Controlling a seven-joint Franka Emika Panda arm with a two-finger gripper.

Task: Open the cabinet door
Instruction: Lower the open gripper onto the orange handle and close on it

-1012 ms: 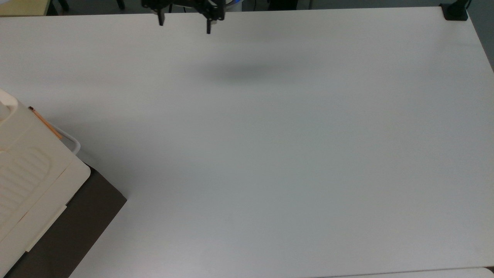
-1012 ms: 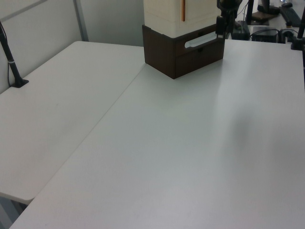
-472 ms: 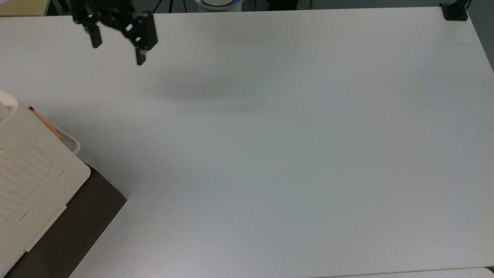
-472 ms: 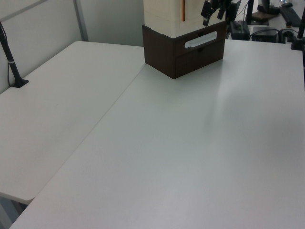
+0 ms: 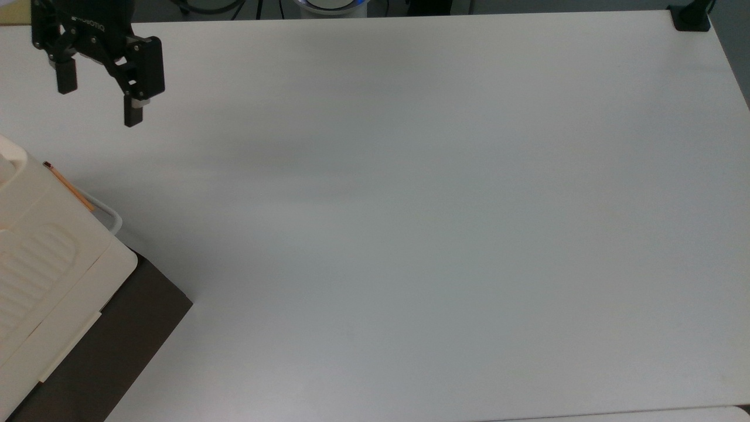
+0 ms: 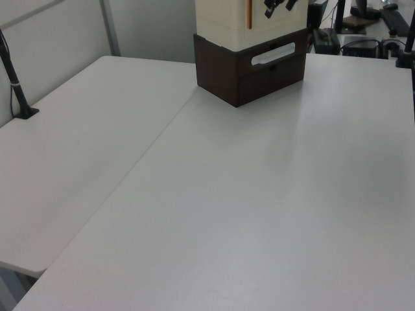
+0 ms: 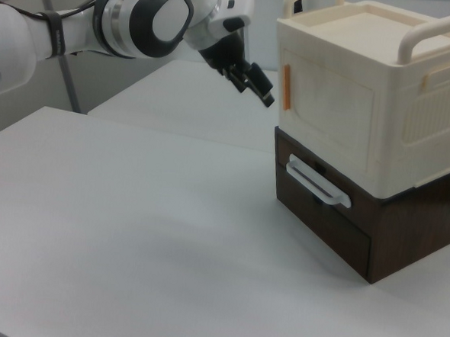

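The cabinet (image 5: 35, 252) (image 7: 352, 85) is a cream-white box with two top handles, standing on a dark brown base at the top view's lower left. The cabinet door's handle shows as a thin orange strip at the box's front corner, lying flush against it. My gripper (image 5: 99, 99) (image 7: 257, 86) is open and holds nothing. It hangs above the table, short of the strip and to the right view's left of it. In the left view its fingertips (image 6: 272, 8) sit just right of the strip.
Under the cabinet sits a dark brown drawer base (image 5: 129, 334) (image 7: 336, 221) with a white rounded rail (image 5: 108, 214) (image 6: 273, 54) (image 7: 319, 186). The white table (image 5: 410, 205) stretches wide to the top view's right. A black clamp (image 5: 691, 17) grips its far corner.
The gripper has swept to the top view's left and downward, from the table's far edge toward the cabinet's front corner. Its fingers stayed open. The cabinet has not moved.
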